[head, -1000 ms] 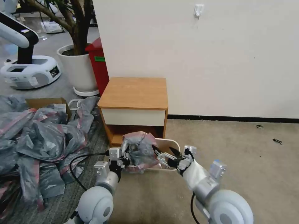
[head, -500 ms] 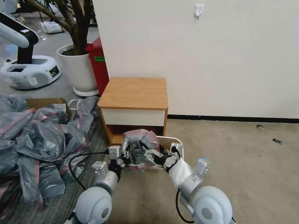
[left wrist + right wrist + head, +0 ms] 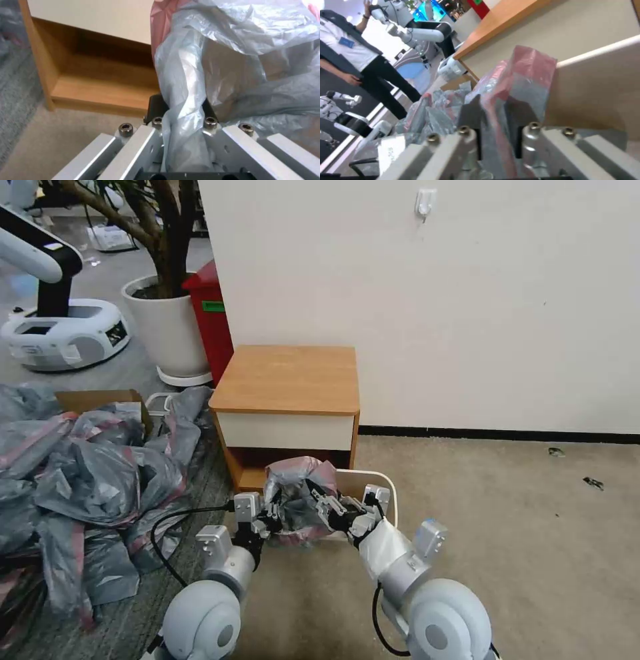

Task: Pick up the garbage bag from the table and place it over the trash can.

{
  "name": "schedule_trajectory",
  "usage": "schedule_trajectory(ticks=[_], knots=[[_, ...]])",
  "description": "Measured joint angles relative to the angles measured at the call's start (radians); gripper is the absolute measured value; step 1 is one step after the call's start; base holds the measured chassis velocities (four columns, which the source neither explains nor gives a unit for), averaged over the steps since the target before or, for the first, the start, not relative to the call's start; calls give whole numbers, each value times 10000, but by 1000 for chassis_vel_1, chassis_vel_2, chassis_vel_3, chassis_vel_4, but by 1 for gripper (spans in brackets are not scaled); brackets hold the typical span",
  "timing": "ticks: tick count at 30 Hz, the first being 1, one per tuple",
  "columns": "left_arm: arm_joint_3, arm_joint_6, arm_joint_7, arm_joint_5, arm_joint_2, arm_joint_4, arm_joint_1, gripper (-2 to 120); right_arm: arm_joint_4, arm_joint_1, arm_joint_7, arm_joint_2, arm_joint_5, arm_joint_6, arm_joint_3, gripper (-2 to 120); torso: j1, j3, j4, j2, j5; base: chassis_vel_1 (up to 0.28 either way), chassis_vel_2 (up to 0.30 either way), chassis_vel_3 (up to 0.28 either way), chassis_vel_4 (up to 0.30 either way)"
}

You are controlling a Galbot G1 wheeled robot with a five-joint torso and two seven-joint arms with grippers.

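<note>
one heap of grey-pink bags point(image 3: 80, 480) lay on the floor at far left, w/ one red bin point(image 3: 212, 317) behind. one table point(image 3: 288, 377), its top bare. one trash can point(image 3: 377, 483) stood on the floor just in front of it, w/ one garbage bag point(image 3: 297, 493) bunched over its left part, rest of the opening uncovered. left gripper point(image 3: 272, 519) reached in low from the left, fingers point(image 3: 156, 107) pinched on a twisted fold of bag. right gripper point(image 3: 319, 500) angled in from the right, fingers point(image 3: 471, 112) nearly closed, clamping bag's pink-banded edge.
</note>
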Motion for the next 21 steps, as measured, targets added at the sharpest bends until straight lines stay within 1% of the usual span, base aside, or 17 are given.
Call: schedule_trajectory(ticks=[2, 3, 4, 7, 11, 14, 16, 17, 20, 21], knots=[[-6, 23, -76, -192, -12, -45, 6, 5, 29, -29, 21, -105, -13, 41, 124, 5, 0, 0, 0, 0, 0, 0, 0, 0, 0], [-6, 23, -76, -192, -12, -45, 6, 5, 29, -29, 21, -105, -13, 41, 124, 5, 0, 0, 0, 0, 0, 0, 0, 0, 0], [-26, 34, -104, -280, -16, -74, 26, 5, 73, -38, 25, -182, -14, 49, 228, 0, 0, 0, 0, 0, 0, 0, 0, 0, 0], [-79, 48, -136, -382, -23, -108, 52, 5, 143, -38, 31, -336, -10, 57, 407, 0, 0, 0, 0, 0, 0, 0, 0, 0, 0], [-166, 124, -153, -457, -30, -146, 70, 5, 436, 58, 55, -788, 154, 42, 896, 0, 0, 0, -1, 0, 1, 0, 0, 0, 0], [-174, 143, -154, -473, -37, -164, 79, 5, 511, 134, 62, -943, 256, -12, 1032, 0, 0, 0, -1, 0, 1, 0, 0, 0, 0], [-188, 188, -153, -507, -56, -276, 163, 5, 587, 675, 183, -1605, 844, -286, 1494, 0, 0, 0, -2, 0, 3, 0, 0, 0, 0], [-188, 188, -153, -507, -56, -276, 163, 5, 587, 675, 183, -1605, 844, -286, 1494, 0, 0, 0, -2, 0, 3, 0, 0, 0, 0], [-215, 215, -151, -595, -114, -432, 350, 5, 319, 1750, 602, -2389, 1717, -658, 1786, 0, 0, 0, 1, 0, 2, 0, 0, 0, 0], [-215, 215, -151, -595, -114, -432, 350, 5, 319, 1750, 602, -2389, 1717, -658, 1786, 0, 0, 0, 1, 0, 2, 0, 0, 0, 0]])
